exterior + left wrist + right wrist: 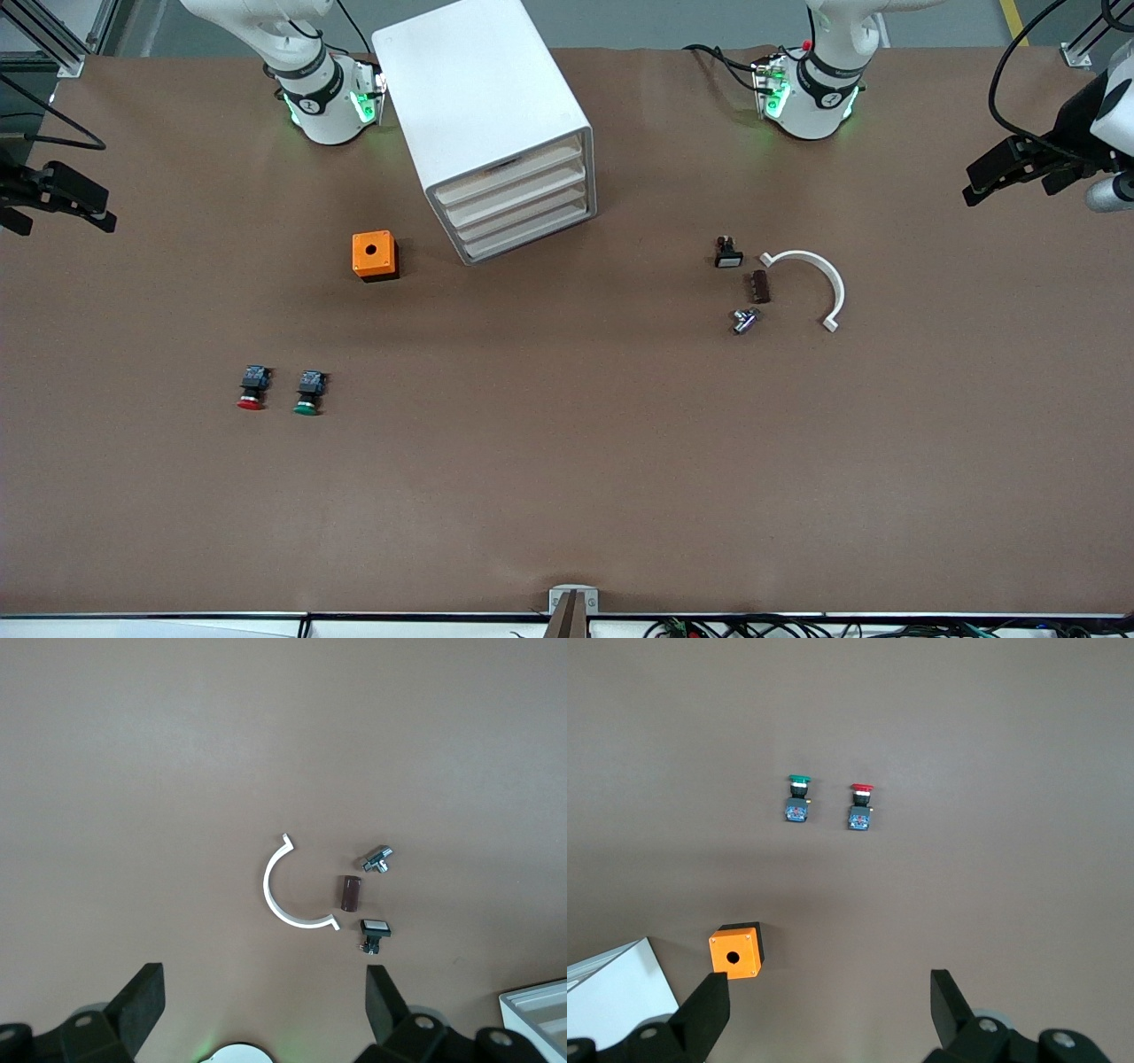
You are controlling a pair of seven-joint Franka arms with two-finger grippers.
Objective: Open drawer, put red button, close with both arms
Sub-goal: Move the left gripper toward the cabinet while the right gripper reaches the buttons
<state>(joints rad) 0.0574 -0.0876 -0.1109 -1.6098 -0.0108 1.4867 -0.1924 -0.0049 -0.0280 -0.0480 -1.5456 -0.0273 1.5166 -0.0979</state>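
Note:
The red button lies on its side on the brown table toward the right arm's end, beside the alike green button. It also shows in the right wrist view. The white cabinet stands between the arm bases, its four drawers all shut. My right gripper is open and empty, raised high over the table near the orange box. My left gripper is open and empty, raised high over the small parts at the left arm's end.
An orange box with a round hole stands beside the cabinet. At the left arm's end lie a white arc piece, a brown block, a small metal part and a black white-capped switch.

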